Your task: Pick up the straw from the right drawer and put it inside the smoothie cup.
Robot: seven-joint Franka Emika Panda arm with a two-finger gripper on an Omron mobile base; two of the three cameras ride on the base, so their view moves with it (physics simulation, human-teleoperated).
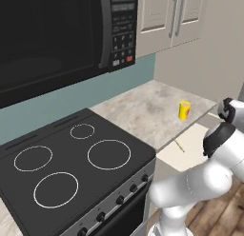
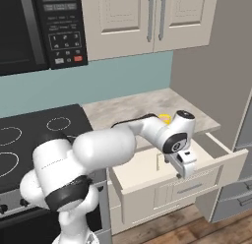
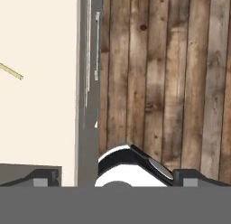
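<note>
Straw position: thin straight yellowish straw lies flat on the floor of the pale cream right drawer, which stands pulled open below the counter; in the hand view just one end of it shows at the left edge.
Cup position: small bright yellow smoothie cup stands upright on the grey speckled stone counter, near its front edge, right of the black stove top.
Claw state: two-finger gripper hangs released with jaws spread wide, holding nothing, over the drawer's near front wall.
Risk, missed pick: hand camera looks mostly past the drawer front at the brown plank floor, so the claw seems off to one side of the straw; closing here would likely catch nothing.
Risk, thin part: such a slim stick lying flat may slip or roll out between the pads.
Risk, collision: lowering straight down may strike the drawer's front panel.
Edges: drawer walls ring the straw; counter lip overhangs the far side.
Open room: bare drawer floor around the straw; clear counter around the cup.
</note>
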